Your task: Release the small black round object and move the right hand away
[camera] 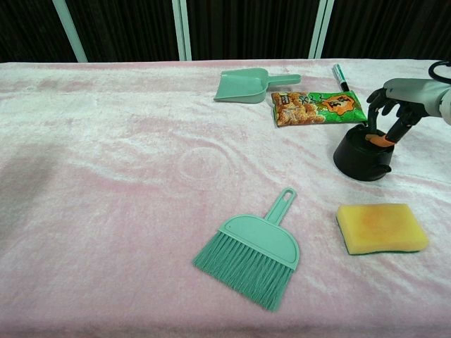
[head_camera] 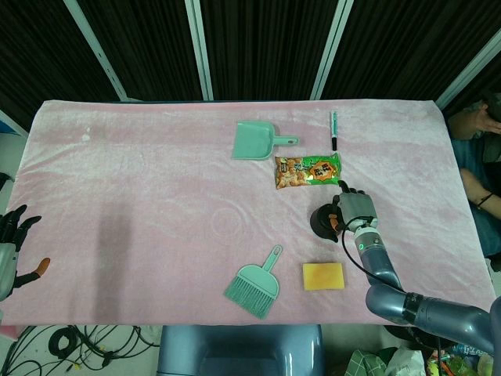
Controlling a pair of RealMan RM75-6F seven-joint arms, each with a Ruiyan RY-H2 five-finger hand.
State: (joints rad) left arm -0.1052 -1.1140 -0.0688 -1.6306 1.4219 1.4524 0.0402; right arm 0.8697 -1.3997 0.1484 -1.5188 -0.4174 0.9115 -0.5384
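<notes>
While the small black round object (camera: 361, 159) sits upright on the pink plush cloth-covered table (head_camera: 141, 196), toward the table's right edge and nearer its front edge than its back, the right hand (camera: 394, 105) is at the object's top. In the chest view we see dark fingers (camera: 375, 98) arched over the rim and an orange-tipped one reaching down into or against the top of it. From this angle we cannot tell for certain whether the hand grips the rim or merely touches it, though it looks only loosely closed.

We judge that the release is the step in hand: the object is already set down, and the fingers need to spread and lift clear. The next move calls for a straight upward or rightward withdrawal, so that the finger at the rim does not drag or tip the object.

Just behind it lies a green and orange snack packet (camera: 318, 107), with a green marker pen (camera: 340, 74) and a teal plastic dustpan (camera: 246, 84) nearer the back edge. A yellow sponge (camera: 381, 227) and a teal hand brush (camera: 254, 250) lie near the front edge.

The left hand (head_camera: 11, 235) hangs at the left edge, fingers apart, holding nothing.
</notes>
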